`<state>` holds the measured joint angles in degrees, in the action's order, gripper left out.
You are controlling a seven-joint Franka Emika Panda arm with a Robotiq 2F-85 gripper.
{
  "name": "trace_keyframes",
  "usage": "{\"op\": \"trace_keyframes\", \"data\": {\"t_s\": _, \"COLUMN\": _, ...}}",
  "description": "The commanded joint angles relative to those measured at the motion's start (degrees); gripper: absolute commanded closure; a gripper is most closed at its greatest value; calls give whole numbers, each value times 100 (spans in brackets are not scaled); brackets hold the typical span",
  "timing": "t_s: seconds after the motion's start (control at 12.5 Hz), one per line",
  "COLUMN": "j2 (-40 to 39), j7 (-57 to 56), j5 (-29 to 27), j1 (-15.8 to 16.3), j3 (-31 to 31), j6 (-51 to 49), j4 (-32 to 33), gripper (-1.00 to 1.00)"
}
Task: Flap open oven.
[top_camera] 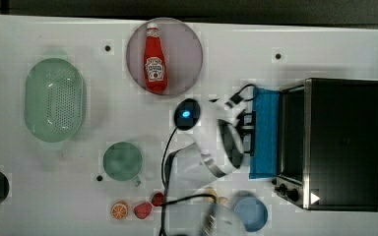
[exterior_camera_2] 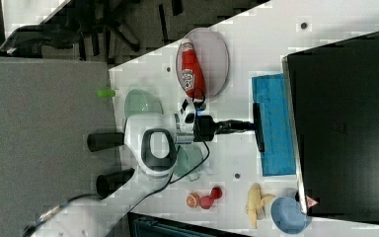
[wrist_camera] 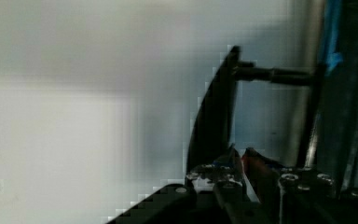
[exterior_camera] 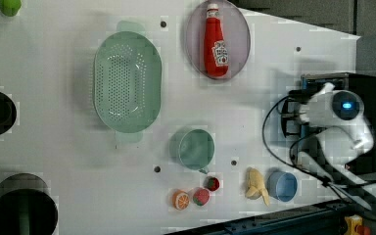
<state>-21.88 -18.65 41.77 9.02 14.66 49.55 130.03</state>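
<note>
Oven [top_camera: 342,142] sits at the table's [top_camera: 285,39] end, its stiff glass door [top_camera: 266,132] still up. End effector [exterior_camera_2: 249,126] pinches the thin bar handle [exterior_camera_2: 259,126], the best place to hold.

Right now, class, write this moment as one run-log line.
task: flap open oven | door: still up | claw: shut on door handle | nearby: ketchup bottle on plate

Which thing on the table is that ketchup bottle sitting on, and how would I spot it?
Start at the big black oven at the top view's right, then look left and up. The ketchup bottle lies flat on a round greyish plate, the table's one flat dish; the strainer and cups nearby are green or blue.
</note>
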Motion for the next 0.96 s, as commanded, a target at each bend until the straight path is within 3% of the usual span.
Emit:
{"op": "trace_keyframes", "data": {"t_s": 0.08, "j2": -631, "j7": 1456, "j5": 500, "j1": 303, "j3": -23, "j6": -166, "j4": -282, "gripper": 65}}
{"op": "trace_keyframes", "data": {"t_s": 0.32, "j2": -1146, "j7": 1722, "j5": 576, "j1": 597, "j3": 14, "j6": -421, "j4": -621, "gripper": 65}}
{"op": "trace_keyframes", "data": {"t_s": 0.56, "j2": -1023, "j7": 1722, "j5": 465, "j1": 679, "j3": 9, "j6": -466, "j4": -805, "gripper": 65}}
{"op": "trace_keyframes", "data": {"t_s": 0.96, "j2": 253, "j7": 1721, "j5": -1253, "j1": 627, "j3": 41, "j6": -396, "j4": -821, "gripper": 65}}
